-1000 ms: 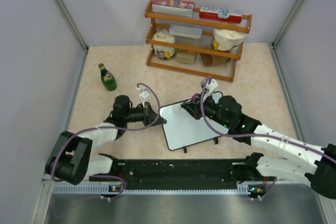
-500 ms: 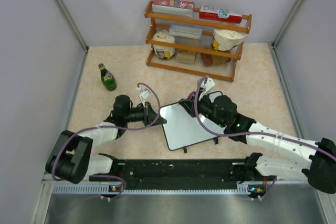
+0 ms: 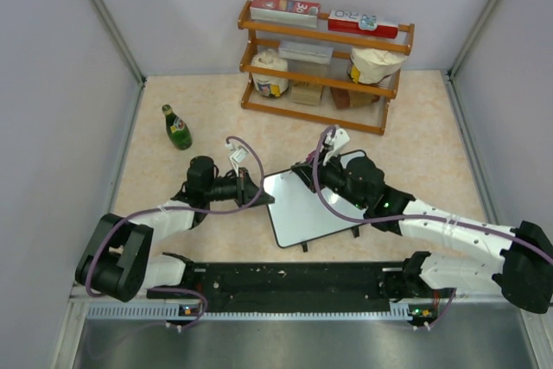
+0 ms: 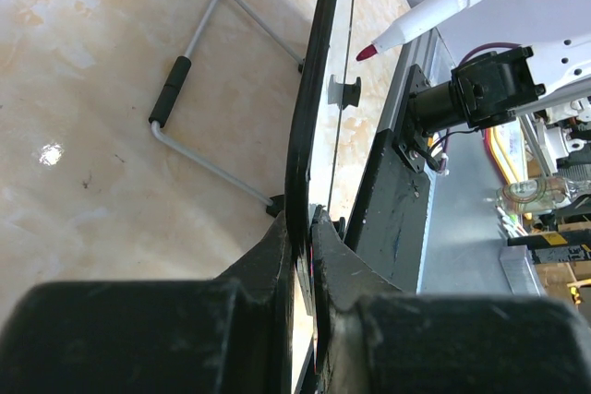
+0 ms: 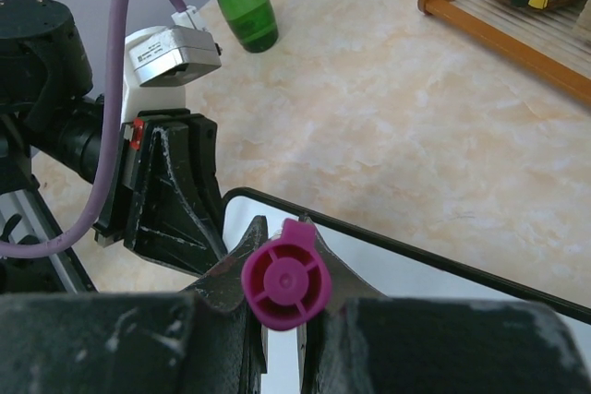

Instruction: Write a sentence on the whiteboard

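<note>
Whiteboard (image 3: 307, 213) on table (image 3: 432, 131), bottle (image 3: 177, 127) behind it to the left, rack (image 3: 321, 80) behind.

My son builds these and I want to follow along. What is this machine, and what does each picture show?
Two robot arms are bolted to a table's near edge. The overhead picture shows both; the other two come from cameras on their wrists. The left arm has its jaws shut on the edge of a whiteboard, steadying it. The right arm grips a marker near the board's far corner. No writing shows. Behind stand a green bottle and a wooden rack of groceries.
</note>
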Robot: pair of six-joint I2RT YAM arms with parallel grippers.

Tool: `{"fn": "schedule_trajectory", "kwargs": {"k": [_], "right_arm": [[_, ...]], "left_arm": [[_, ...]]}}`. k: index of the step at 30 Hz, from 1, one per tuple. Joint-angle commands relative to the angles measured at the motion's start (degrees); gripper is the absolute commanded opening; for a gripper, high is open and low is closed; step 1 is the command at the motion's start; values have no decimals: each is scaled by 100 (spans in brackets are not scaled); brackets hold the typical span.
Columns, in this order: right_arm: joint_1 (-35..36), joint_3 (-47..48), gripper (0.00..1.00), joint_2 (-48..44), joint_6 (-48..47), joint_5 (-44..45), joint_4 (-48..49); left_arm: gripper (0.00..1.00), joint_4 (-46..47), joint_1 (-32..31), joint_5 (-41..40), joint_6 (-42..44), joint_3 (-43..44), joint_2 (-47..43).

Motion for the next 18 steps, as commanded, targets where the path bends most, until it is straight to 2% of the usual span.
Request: {"fn": "schedule_trajectory", "kwargs": {"k": [1, 18], "right_arm": [[104, 228, 0, 43, 28, 108, 366], [104, -80, 0, 228, 98, 398, 490]], "left_arm": [[0, -51, -27, -284, 453, 39, 112], [0, -34, -27, -266, 445, 30, 113]]}}
